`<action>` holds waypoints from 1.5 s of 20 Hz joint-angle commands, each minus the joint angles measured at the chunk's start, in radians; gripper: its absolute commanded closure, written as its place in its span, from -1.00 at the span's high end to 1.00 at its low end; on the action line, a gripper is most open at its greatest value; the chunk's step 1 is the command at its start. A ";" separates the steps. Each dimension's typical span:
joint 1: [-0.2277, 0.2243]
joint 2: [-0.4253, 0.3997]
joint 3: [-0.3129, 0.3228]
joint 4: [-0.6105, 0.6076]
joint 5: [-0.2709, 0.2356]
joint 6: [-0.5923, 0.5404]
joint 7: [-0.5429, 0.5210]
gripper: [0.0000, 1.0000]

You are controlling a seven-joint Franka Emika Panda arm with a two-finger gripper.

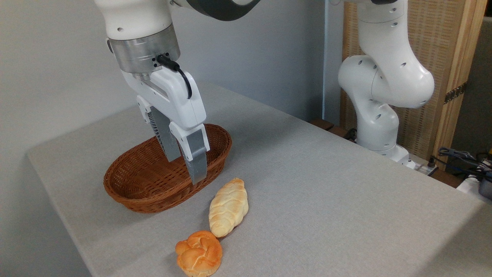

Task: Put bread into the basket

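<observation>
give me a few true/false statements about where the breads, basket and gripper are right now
1. The round orange bun lies inside the basket. False: it lies on the table, nearer the camera than the basket.
2. The basket holds no bread. True, as far as its visible interior shows.
3. The gripper grips the bun. False: it holds nothing, its fingers in front of the basket.
4. The pale braided loaf lies on the table between the bun and the basket. True.
5. The loaf stands upright on one end. False: it lies flat.
</observation>
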 commanded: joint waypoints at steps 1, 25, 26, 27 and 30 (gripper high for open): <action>-0.006 -0.004 0.009 0.016 -0.014 -0.008 0.001 1.00; -0.118 -0.024 0.144 -0.045 -0.026 0.021 0.003 1.00; -0.117 -0.035 0.144 -0.083 -0.025 0.051 0.003 1.00; -0.117 -0.056 0.145 -0.122 -0.023 0.081 0.003 1.00; -0.117 -0.128 0.174 -0.301 -0.019 0.241 0.005 1.00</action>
